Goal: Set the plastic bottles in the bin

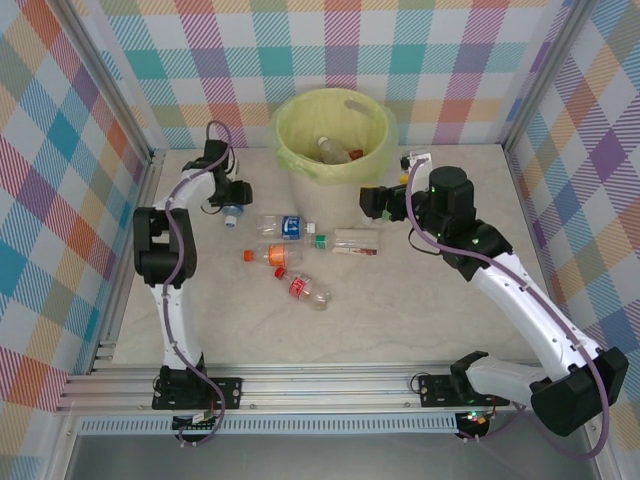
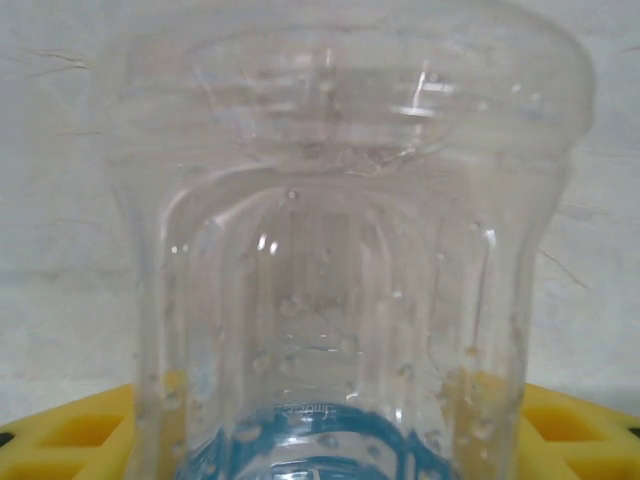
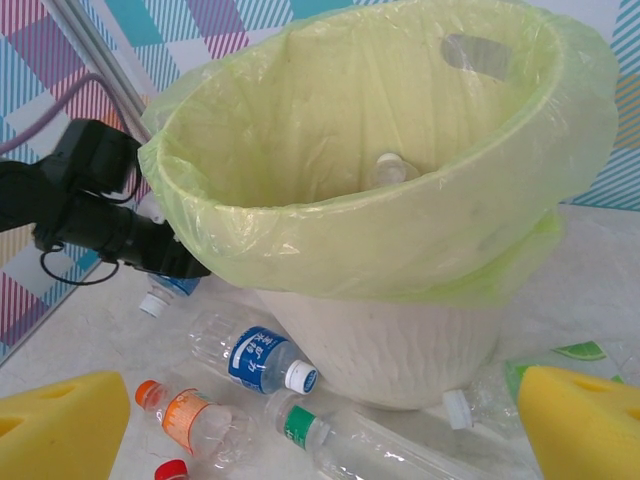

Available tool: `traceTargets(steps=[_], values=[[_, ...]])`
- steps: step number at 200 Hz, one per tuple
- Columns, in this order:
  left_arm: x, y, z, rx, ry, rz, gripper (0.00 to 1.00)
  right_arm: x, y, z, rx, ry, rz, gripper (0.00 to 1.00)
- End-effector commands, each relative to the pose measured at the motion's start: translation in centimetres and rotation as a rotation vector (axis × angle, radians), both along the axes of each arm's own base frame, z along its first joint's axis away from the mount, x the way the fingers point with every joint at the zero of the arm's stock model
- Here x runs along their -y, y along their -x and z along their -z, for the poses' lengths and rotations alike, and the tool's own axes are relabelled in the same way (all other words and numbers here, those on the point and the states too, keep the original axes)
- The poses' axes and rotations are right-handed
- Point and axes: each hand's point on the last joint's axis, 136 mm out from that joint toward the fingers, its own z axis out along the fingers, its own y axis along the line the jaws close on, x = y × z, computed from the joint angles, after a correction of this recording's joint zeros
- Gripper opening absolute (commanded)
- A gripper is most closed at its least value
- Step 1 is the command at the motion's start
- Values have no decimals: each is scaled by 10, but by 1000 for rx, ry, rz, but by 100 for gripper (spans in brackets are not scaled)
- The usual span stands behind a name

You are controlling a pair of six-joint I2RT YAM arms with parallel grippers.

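Bin [image 1: 330, 140] at far centre of tabletop [image 1: 420, 310], bottles inside. Loose bottles [image 1: 300, 255] lie on tabletop just before bin. Left end effector [image 1: 228, 203] left of bin, on one bottle [image 2: 340, 280]; right end effector [image 1: 372, 203] just right.

The tabletop [image 1: 400, 320] is a pale cream surface with faint marbled veining, evenly lit and showing only soft shadows. It is enclosed on the left, back and right by upright walls [image 1: 440, 60] covered in a pastel plaid of pink, teal, purple, orange and yellow stripes on white, joined at the corners by slanting silver metal posts [image 1: 105, 75]. Along the near edge runs a grooved aluminium rail [image 1: 330, 385], with a grey floor [image 1: 330, 462] below it.
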Motion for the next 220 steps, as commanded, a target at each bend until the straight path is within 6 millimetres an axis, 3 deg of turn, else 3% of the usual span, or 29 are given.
traceTargets(steps=[1,80,126,154,187,220], values=[[4,-4,-56,167,44,-54,40,-7,-4,-1,11,-26,-14,100],[42,30,-173,393,194,-72,39,-15,-12,6,-16,-38,-27,100],[60,49,-253,582,238,-27,40,-16,-13,10,-30,-41,-26,100],[84,61,-295,666,284,59,40,-16,-13,11,-32,-42,-26,100],[130,75,-331,758,359,245,39,-16,-13,12,-36,-45,-22,100],[166,77,-340,764,394,379,39,-17,-14,13,-43,-49,-25,100]])
